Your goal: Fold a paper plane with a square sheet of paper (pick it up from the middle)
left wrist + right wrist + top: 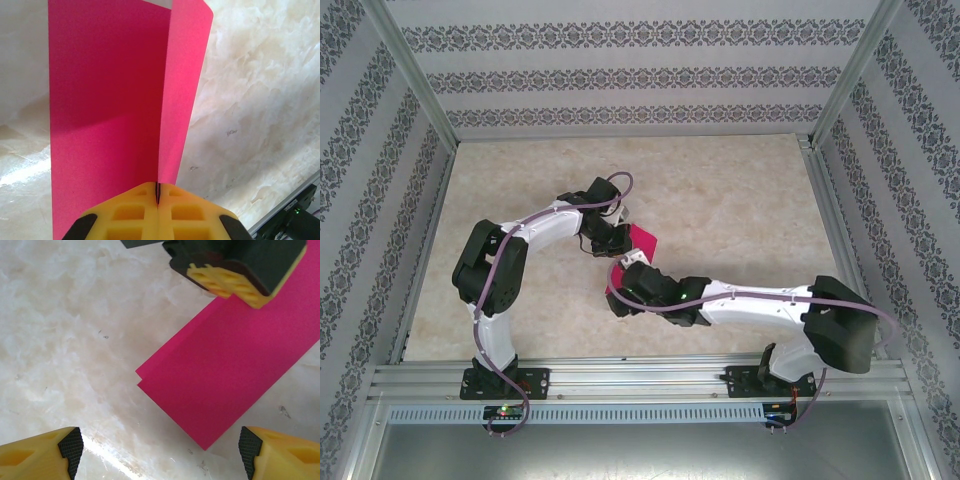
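Though folded double, smooth magenta-pink paper (225, 375)

A pale, marble-patterned surface (720, 190) is lying inside a small booth, and soft, even light is falling on it. In the right wrist view a bright streak of reflection (120, 457) is shining across its glossy beige veins. Three walls (620, 60) are standing around it, carrying grey-and-white wallpaper with bands of small dark ornaments. Slim aluminium posts (412, 75) are rising at the two far corners. At the near edge a ribbed aluminium rail (640, 375) is running from side to side, and a grey metal panel (620, 450) is lying just below it.
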